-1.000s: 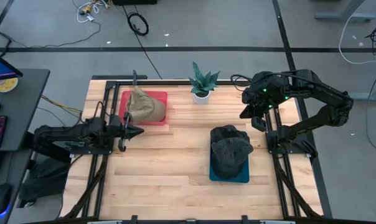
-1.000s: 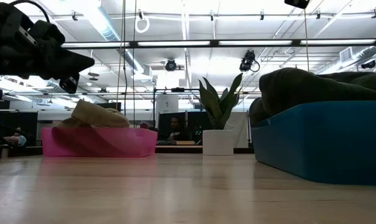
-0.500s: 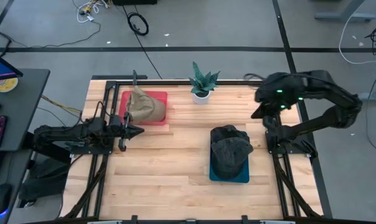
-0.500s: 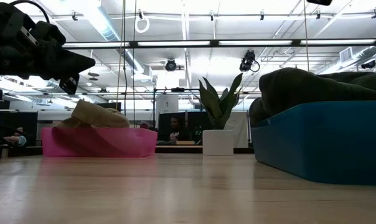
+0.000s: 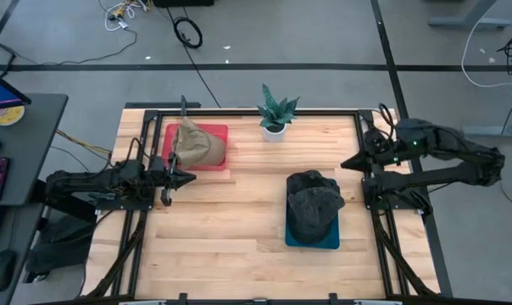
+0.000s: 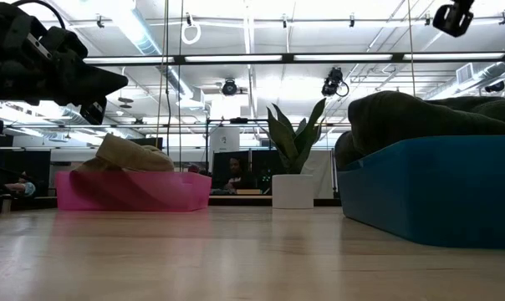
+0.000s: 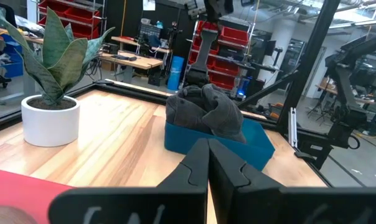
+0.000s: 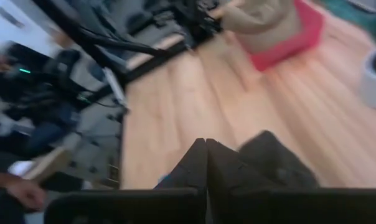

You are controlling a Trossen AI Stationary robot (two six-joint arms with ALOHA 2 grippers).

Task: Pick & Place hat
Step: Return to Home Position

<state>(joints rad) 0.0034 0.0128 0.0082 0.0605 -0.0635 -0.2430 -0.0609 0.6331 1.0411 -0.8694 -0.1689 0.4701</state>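
A dark grey hat (image 5: 314, 200) lies crumpled in a blue tray (image 5: 314, 241) at the table's right middle, bulging over the rim (image 6: 420, 150). A tan hat (image 5: 197, 144) sits in a pink tray (image 5: 215, 133) at the far left. My left gripper (image 5: 192, 178) is shut and empty, pointing level toward the right, just in front of the pink tray. My right gripper (image 5: 344, 163) is shut and empty, raised at the table's right edge, aimed left and slightly down over the dark hat (image 8: 276, 163).
A potted plant (image 5: 275, 113) in a white pot stands at the far middle edge. Black frame rails (image 5: 370, 212) run along both sides of the wooden table. Bare wood (image 5: 230, 220) lies between the two trays.
My right arm has folded back toward the table's right edge and come down. Its gripper has tipped up from pointing steeply down to pointing nearly level toward the left. Both hats lie as they did, and the left arm has kept still.
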